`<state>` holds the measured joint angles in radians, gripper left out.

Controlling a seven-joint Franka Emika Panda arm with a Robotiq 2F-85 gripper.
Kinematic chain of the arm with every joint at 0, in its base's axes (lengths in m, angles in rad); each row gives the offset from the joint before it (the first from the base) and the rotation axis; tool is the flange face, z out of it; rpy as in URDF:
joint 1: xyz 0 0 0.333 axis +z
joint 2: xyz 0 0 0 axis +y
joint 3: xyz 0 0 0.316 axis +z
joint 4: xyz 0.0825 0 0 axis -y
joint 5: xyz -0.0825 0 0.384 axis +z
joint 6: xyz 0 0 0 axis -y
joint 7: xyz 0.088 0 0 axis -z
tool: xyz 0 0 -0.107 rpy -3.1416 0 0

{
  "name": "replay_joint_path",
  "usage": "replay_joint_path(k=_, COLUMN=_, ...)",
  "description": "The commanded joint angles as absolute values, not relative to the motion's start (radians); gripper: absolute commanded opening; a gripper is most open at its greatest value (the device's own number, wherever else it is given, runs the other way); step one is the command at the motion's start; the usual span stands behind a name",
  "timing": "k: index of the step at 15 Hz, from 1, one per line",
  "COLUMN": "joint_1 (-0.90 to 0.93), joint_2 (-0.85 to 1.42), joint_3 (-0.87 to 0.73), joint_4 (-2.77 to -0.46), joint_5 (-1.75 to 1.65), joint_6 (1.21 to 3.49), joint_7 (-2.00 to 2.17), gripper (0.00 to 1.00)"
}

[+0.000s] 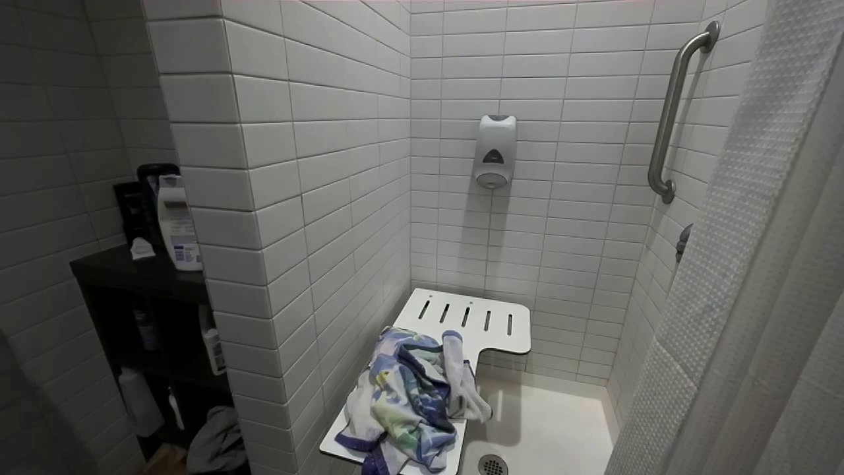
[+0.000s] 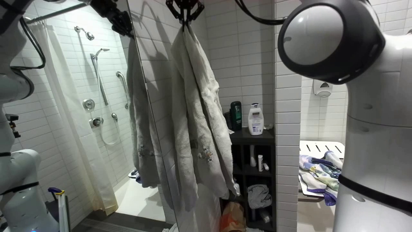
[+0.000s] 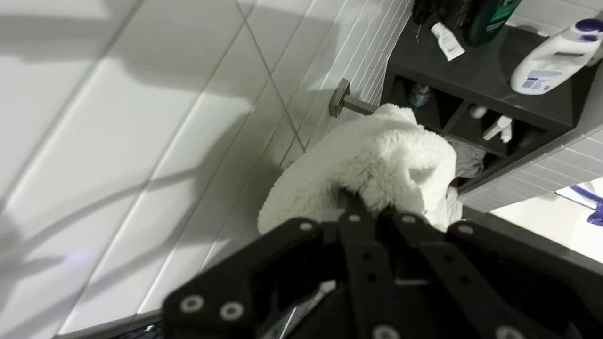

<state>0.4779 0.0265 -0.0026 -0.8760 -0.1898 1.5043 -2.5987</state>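
My gripper point(image 2: 185, 23) is at the top of an exterior view, pointing down, with its fingers closed together. It is shut on the top of a long cream towel point(image 2: 209, 129), which hangs below it in vertical folds with a small embroidered patch near its lower part. In the wrist view the fingertips point(image 3: 365, 202) press into the fluffy towel point(image 3: 377, 160), and the tips themselves are hidden in the cloth. A metal wall bar point(image 3: 360, 104) sticks out from the tiled wall just beyond the towel, and its far end is hidden behind it.
A dark shelf point(image 2: 252, 138) stands behind the towel, with a white bottle point(image 2: 256, 120) and a green bottle point(image 2: 236, 116) on top. A mirror point(image 2: 151, 135) is left of the towel. A patterned cloth point(image 1: 409, 396) lies on a slotted shower bench point(image 1: 455, 313). A curtain point(image 1: 745, 297) hangs nearby.
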Motion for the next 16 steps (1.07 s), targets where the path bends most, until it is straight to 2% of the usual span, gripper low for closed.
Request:
replay_joint_path(k=1, joint_1=0.429, joint_2=0.097, joint_3=-0.040, joint_4=-0.761, joint_5=-0.073, joint_6=1.426, joint_7=-2.598, gripper=0.02)
replay_joint_path(k=2, joint_1=0.435, joint_2=0.089, joint_3=-0.037, joint_4=-0.766, joint_5=-0.126, joint_6=1.423, joint_7=-2.579, gripper=0.02)
replay_joint_path(k=3, joint_1=0.447, joint_2=0.059, joint_3=-0.027, joint_4=-0.847, joint_5=-0.124, joint_6=1.452, joint_7=-2.596, gripper=0.07)
replay_joint_path(k=7, joint_1=0.434, joint_2=0.074, joint_3=-0.038, joint_4=-0.818, joint_5=-0.125, joint_6=1.433, joint_7=-2.593, gripper=0.07)
replay_joint_path(k=8, joint_1=0.435, joint_2=0.074, joint_3=-0.037, joint_4=-0.815, joint_5=-0.125, joint_6=1.431, joint_7=-2.591, gripper=0.02)
replay_joint_path(k=16, joint_1=0.448, joint_2=0.152, joint_3=-0.020, joint_4=-0.875, joint_5=-0.112, joint_6=1.540, joint_7=-2.576, gripper=0.02)
